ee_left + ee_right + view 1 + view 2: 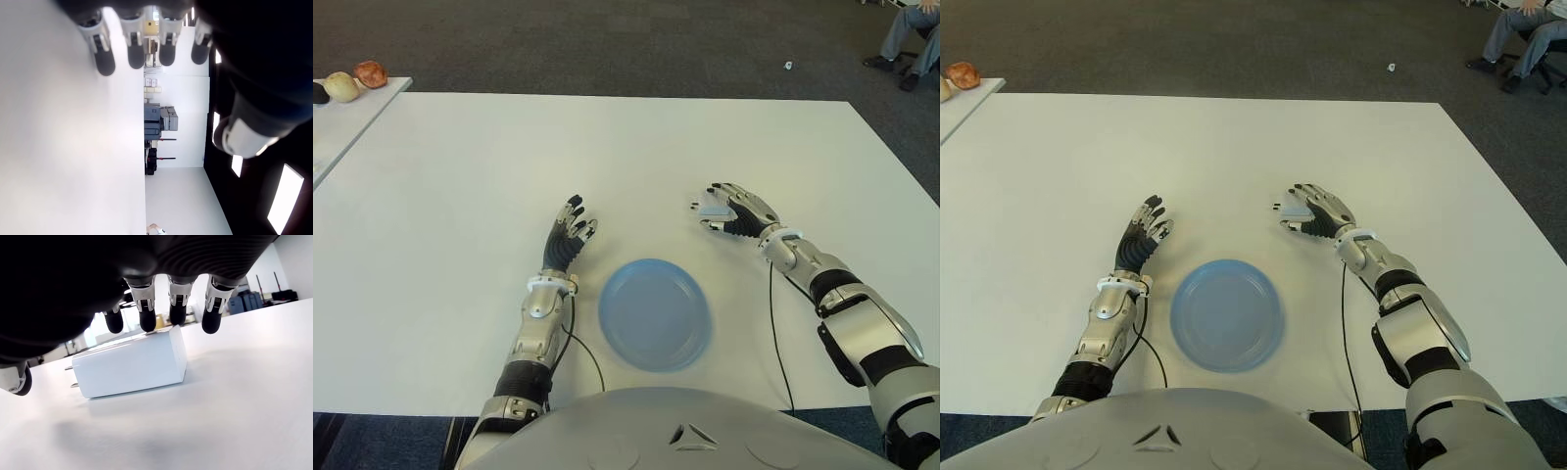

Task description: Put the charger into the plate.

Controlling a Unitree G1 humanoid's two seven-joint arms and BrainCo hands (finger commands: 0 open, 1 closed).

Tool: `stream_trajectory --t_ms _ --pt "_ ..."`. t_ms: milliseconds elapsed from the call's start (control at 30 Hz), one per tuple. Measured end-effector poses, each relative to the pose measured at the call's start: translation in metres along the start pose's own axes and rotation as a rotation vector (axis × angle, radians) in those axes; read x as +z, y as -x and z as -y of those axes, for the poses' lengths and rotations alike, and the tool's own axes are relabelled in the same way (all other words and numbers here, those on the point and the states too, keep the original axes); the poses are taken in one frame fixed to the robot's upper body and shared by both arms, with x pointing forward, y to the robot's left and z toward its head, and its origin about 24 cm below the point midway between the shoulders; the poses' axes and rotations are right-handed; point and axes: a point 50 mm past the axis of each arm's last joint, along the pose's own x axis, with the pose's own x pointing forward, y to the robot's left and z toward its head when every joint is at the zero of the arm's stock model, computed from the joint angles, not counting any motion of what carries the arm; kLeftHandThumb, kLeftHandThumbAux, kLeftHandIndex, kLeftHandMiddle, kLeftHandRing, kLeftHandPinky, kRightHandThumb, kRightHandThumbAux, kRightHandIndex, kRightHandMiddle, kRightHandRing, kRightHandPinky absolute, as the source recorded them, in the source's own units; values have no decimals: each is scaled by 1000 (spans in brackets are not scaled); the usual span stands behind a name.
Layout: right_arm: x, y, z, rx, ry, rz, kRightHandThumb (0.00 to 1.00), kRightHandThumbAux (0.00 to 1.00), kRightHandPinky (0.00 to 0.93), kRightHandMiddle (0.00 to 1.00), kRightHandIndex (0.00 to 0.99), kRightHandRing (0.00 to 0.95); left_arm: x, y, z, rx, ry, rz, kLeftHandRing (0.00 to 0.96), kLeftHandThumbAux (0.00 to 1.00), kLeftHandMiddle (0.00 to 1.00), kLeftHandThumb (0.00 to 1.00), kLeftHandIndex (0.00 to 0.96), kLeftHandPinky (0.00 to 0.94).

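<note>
My right robot hand (722, 211) arches over the white charger (129, 364), fingers unclenched, grasping nothing. The charger lies on the white desk (460, 176), beyond the blue plate (655, 313). My left robot hand (570, 233) shows left of the plate, fingers relaxed.

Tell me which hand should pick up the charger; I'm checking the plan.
Right. The right hand is already over the charger, fingers open above it on the table. The left hand shows across the plate, holding nothing.

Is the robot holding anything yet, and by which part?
Nothing yet. The right hand arches over the charger, which lies on the table; left hand is empty.
</note>
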Motion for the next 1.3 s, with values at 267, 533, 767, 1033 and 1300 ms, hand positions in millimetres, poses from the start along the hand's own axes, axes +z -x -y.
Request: stream_trajectory --t_ms 267,533,767,1033,1300 --pt "0 7 -2 85 -22 55 3 326 0 0 0 0 0 1 -1 5 1 0 97 658 85 15 0 116" --pt "-1 10 6 151 -17 88 0 328 0 0 0 0 0 1 -1 7 5 2 99 628 91 0 0 114" --pt "5 17 15 240 5 149 0 337 0 0 0 0 1 1 -1 10 8 6 100 611 92 0 3 118" --pt "14 31 23 355 39 184 0 336 0 0 0 0 0 2 -2 19 18 -2 100 603 91 0 7 119" --pt "18 46 29 387 62 187 0 330 0 0 0 0 0 1 -3 30 30 -4 97 602 92 0 2 109"
